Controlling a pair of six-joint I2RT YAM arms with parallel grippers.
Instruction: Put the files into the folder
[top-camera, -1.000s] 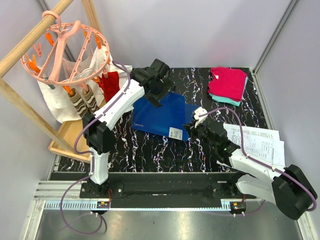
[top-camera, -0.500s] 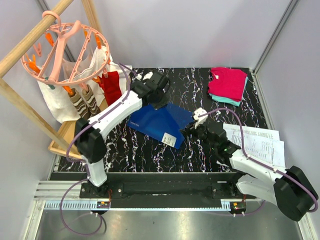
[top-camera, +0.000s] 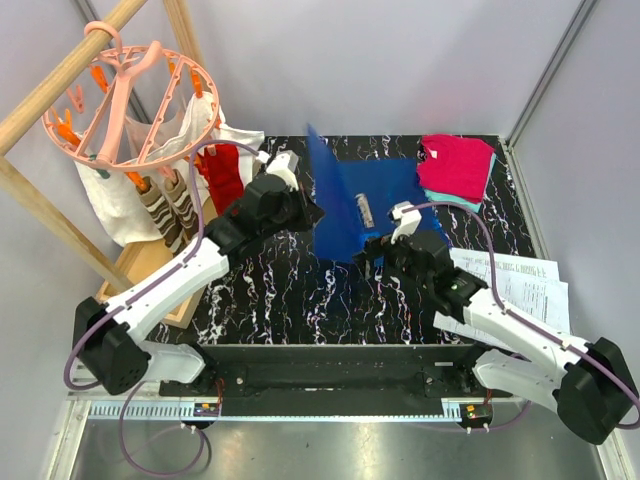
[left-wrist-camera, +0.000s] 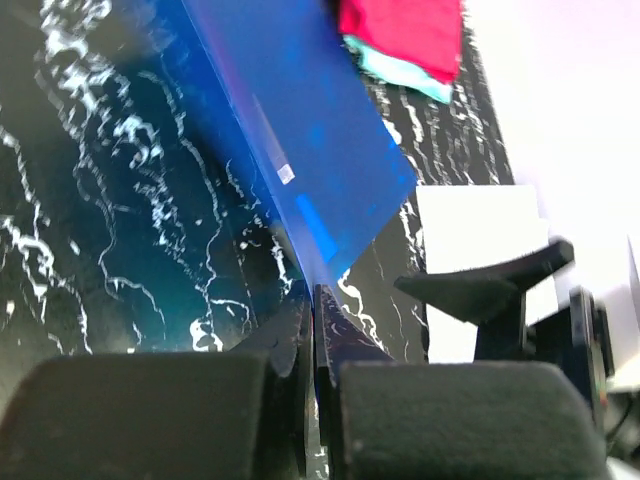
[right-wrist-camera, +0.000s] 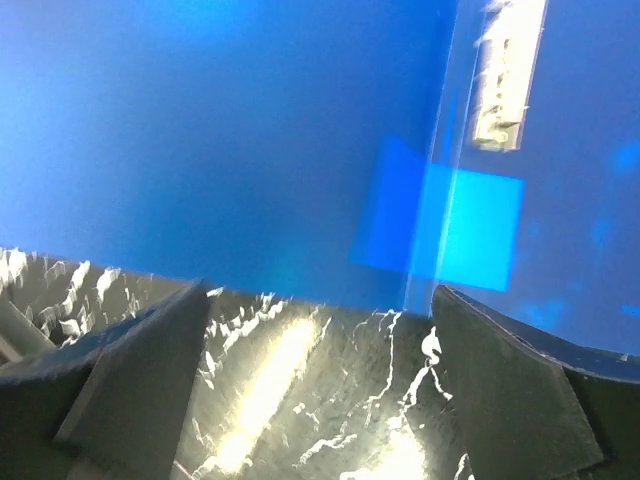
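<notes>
The blue folder (top-camera: 385, 185) lies spread open at mid-table, one leaf raised steeply on edge and the other flat toward the back. My left gripper (top-camera: 312, 214) is shut on the raised leaf's lower corner; in the left wrist view the thin blue sheet (left-wrist-camera: 300, 130) runs into the closed jaws of the left gripper (left-wrist-camera: 312, 300). My right gripper (top-camera: 372, 250) stands open just in front of the folder, holding nothing. In the right wrist view the folder (right-wrist-camera: 230, 130) and its silvery metal clip fill the area above the right gripper (right-wrist-camera: 320, 340). The files (top-camera: 520, 285) lie at the right edge.
Folded pink and teal clothes (top-camera: 458, 168) sit at the back right, close to the folder's flat leaf. A wooden rack with a pink peg hanger (top-camera: 130, 95) and hanging laundry stands at the left. Grey walls enclose the black marbled table (top-camera: 280, 290).
My left gripper closed on the folder's edge and swung left and toward me, lifting one leaf upright. My right gripper opened, letting go of the folder's labelled corner.
</notes>
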